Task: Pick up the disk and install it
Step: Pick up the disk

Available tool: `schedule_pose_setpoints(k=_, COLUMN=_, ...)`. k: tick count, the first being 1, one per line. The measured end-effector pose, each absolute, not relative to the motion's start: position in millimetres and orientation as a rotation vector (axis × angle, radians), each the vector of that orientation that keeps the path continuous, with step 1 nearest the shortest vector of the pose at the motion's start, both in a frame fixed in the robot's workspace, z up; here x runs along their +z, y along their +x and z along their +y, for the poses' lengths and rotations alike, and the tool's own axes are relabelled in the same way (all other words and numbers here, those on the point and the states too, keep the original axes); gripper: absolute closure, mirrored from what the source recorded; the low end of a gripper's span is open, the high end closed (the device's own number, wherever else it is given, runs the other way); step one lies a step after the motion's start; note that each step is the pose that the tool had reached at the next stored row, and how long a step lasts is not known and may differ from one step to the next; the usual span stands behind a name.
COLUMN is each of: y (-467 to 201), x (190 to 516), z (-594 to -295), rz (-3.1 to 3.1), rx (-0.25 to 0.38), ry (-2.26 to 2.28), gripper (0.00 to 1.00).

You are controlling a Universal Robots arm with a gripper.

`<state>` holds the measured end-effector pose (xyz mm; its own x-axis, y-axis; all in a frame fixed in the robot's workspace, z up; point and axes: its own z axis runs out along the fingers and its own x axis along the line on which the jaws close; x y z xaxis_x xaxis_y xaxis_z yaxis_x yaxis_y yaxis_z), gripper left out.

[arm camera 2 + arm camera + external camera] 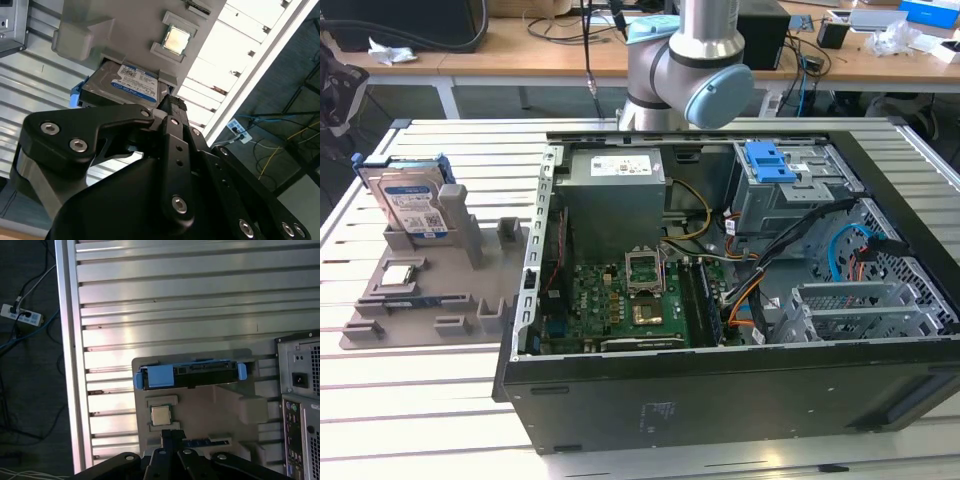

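Disk (413,205): stands on edge in a slot of the grey holder (470,300), at the exterior view's left, outside the computer case.
Facing: broad face upright, blue bracket along its top edge. I cannot tell which way the long axis runs.
Label: white and blue, turned toward the exterior view.
Chip (400,275): lies flat in the holder, near the disk.
Table (420,400): slatted metal.
Case (720,410): open, right of the holder.
Gripper (171,435): fingers together on nothing, apart from the disk.

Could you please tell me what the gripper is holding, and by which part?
Nothing; the gripper is apart from the disk, which stands in its grey holder.
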<state>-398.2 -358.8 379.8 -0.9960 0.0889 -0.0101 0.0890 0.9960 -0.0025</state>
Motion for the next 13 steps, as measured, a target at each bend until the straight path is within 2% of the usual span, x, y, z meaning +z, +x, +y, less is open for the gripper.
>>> schedule_pose_setpoints(k=6, y=-398.3, x=379.7, z=-358.8, rz=3.124, rx=-0.013, ry=0.213, gripper=0.89)
schedule_pose_setpoints(k=13, y=-398.3, x=379.7, z=-358.7, rz=3.125, rx=-0.011, ry=-0.184, gripper=0.89)
